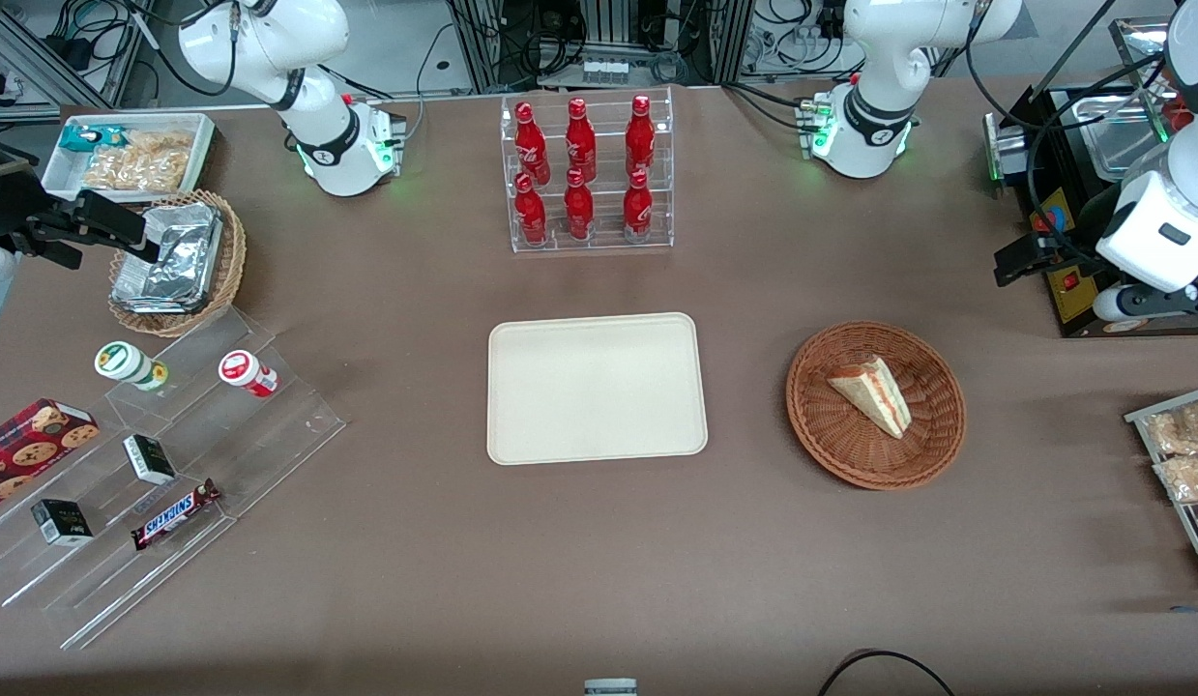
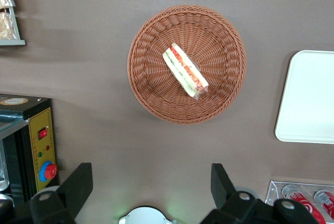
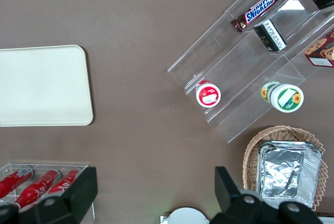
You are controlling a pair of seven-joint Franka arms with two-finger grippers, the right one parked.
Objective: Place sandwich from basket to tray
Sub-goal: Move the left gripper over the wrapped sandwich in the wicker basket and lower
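The sandwich [image 1: 874,394] [image 2: 185,70], a pale bread wedge with red-pink filling along its cut edge, lies in the round reddish-brown basket [image 1: 831,454] [image 2: 151,98]. The cream tray [image 1: 596,387] [image 2: 310,96] [image 3: 42,85] lies flat beside the basket, toward the parked arm's end, with nothing on it. My gripper [image 1: 1029,259] [image 2: 151,182] hangs high above the table, farther from the front camera than the basket and nearer the working arm's end. It is open, with only bare table between its black fingers [image 2: 78,182].
A black appliance with a red knob [image 1: 1072,280] [image 2: 31,145] stands close by the gripper. A clear rack of red bottles [image 1: 587,174] stands farther from the camera than the tray. A wire rack of snack bags [image 1: 1183,464] sits at the working arm's end.
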